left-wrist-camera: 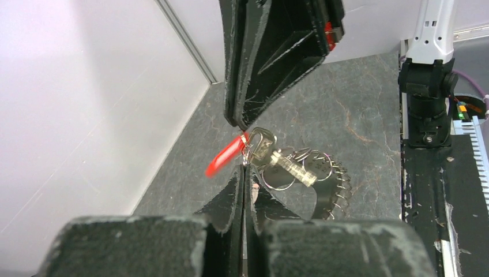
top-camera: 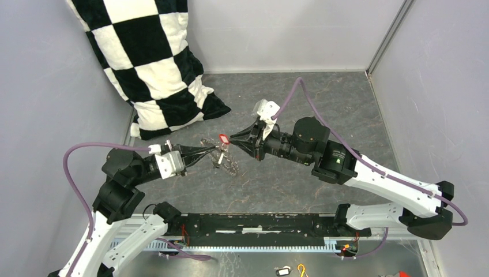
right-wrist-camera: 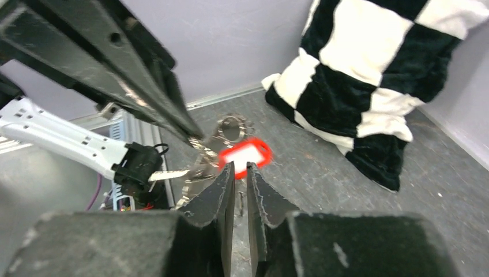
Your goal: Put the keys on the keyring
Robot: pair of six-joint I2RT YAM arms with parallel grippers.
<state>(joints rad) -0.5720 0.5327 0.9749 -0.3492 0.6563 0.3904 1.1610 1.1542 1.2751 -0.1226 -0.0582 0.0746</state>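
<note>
- Keyring [top-camera: 226,164] hangs above the bench [top-camera: 323,98], between the two arms. It is a flat, dark curved band edged with small metal wire rings, which gives it a toothed edge.
- The left fingers [top-camera: 207,152] are pressed flat together, tip to tip. In the left wrist view a thin wire loop comes out from between them [left-wrist-camera: 242,174], so they are clamped on the keyring's top.
- In that view the toothed band [left-wrist-camera: 337,182] hangs just past the fingertips, slightly to the right.
- The red key [top-camera: 223,138] tag sits at the top of the cluster, between the two sets of fingertips. It is glossy red plastic [left-wrist-camera: 224,157].
- In the right wrist view the tag [right-wrist-camera: 245,154] is a rounded red rim around a pale face.
- The right fingers [right-wrist-camera: 228,179] stand slightly apart, with a narrow slit between them. The red tag lies right at their tips, and I cannot tell whether they touch it.
- In the left wrist view the right fingers [left-wrist-camera: 248,86] come down from above, and their tips end just over the red tag.
- A silver key [left-wrist-camera: 262,141], flat and shiny, lies beside the red tag and touches the wire loop.
- All the fingers are black, wedge-shaped and tapered, with scuffed, pale-flecked edges.
- The bench is dark grey with a marbled, veined surface.
- A plush pillow [top-camera: 155,63] in black and white checks leans in the far left corner, well apart from the keyring.
</note>
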